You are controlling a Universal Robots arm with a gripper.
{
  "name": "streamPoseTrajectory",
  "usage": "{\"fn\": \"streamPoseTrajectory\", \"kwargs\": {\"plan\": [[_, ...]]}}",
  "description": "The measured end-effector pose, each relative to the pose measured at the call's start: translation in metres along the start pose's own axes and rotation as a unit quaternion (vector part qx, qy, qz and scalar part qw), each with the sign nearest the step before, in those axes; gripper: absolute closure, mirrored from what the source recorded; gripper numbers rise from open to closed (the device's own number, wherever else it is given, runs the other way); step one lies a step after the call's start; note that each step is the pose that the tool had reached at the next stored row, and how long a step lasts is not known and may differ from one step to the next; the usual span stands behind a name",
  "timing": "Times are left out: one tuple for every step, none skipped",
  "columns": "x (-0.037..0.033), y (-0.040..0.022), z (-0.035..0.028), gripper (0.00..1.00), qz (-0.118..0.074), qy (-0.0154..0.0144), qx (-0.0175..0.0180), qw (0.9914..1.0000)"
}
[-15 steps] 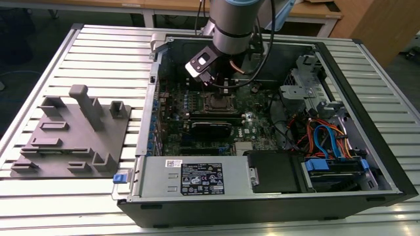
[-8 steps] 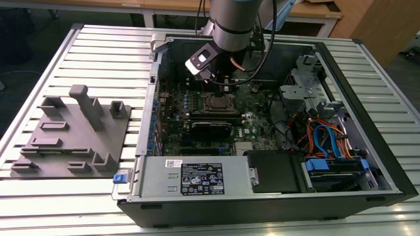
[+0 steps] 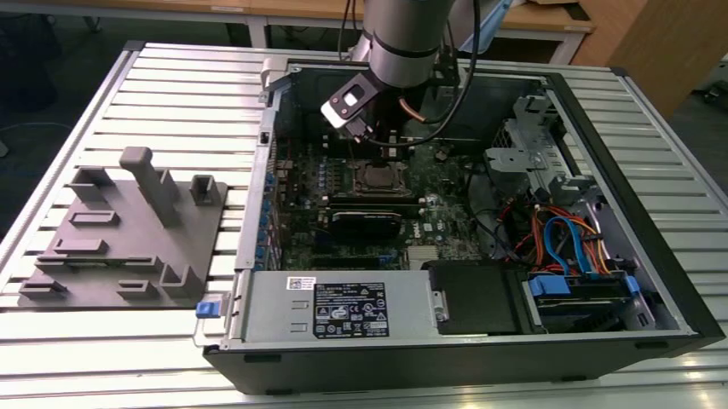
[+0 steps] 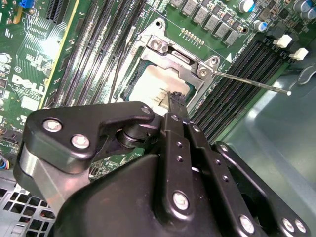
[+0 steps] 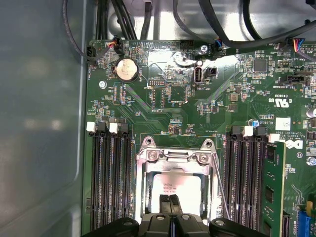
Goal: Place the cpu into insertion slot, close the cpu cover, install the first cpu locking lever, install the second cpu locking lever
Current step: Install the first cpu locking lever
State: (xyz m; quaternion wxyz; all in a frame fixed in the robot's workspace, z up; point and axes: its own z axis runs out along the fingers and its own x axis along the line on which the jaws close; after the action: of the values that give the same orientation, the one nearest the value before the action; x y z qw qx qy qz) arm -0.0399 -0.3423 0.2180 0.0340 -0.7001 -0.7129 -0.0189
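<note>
Closest to us in both wrist views is the black gripper [image 5: 170,200] [image 4: 175,97], its linkage and bolts across the foreground. We see its two fingertips [image 5: 166,202] pressed together with only a thin seam between them and nothing pinched. They sit right over the cpu [image 5: 175,183] [image 4: 150,84], near one edge of its pale metal top; we cannot tell whether they touch it.

We find the cpu lying flat in the slot [image 5: 146,148]. The cover [image 5: 175,159] [image 4: 173,52] is down around it, and the chip shows through the cover's window. One thin lever [image 4: 252,84] [image 5: 218,187] runs along one side of the slot. In the second wrist view its free end stands out past the memory slots [image 4: 247,64], away from the cover.

More memory slots [image 5: 111,182] flank the slot on the green board [image 5: 163,113], and a coin battery [image 5: 127,69] sits farther along it.

In the exterior view we see the arm [image 3: 398,43] reaching down into the open case [image 3: 455,349], which lies on its side on a slatted table [image 3: 170,85]. A grey fixture plate [image 3: 125,230] rests beside the case, toward the exterior view's left.
</note>
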Motion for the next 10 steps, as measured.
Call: {"fn": "streamPoseTrajectory", "kwargs": {"plan": [[0.0, 0.0, -0.0002, 0.89, 0.0, 0.0, 0.0, 1.0], [0.0, 0.0, -0.0004, 0.89, 0.0, 0.0, 0.0, 1.0], [0.0, 0.0, -0.0006, 0.89, 0.0, 0.0, 0.0, 1.0], [0.0, 0.0, -0.0008, 0.89, 0.0, 0.0, 0.0, 1.0], [0.0001, 0.0, -0.001, 0.89, 0.0, 0.0001, 0.0, 1.0], [0.0001, 0.0, -0.0012, 0.89, 0.0, 0.0, 0.0, 1.0], [0.0001, 0.0, -0.0013, 0.89, 0.0, 0.0001, 0.0, 1.0], [0.0001, 0.0, -0.0015, 0.89, 0.0, 0.0001, 0.0, 1.0], [0.0001, 0.0, -0.0017, 0.89, 0.0, 0.0001, 0.0, 1.0], [0.0001, 0.0, -0.0019, 0.89, 0.0, 0.0, 0.0, 1.0]]}}
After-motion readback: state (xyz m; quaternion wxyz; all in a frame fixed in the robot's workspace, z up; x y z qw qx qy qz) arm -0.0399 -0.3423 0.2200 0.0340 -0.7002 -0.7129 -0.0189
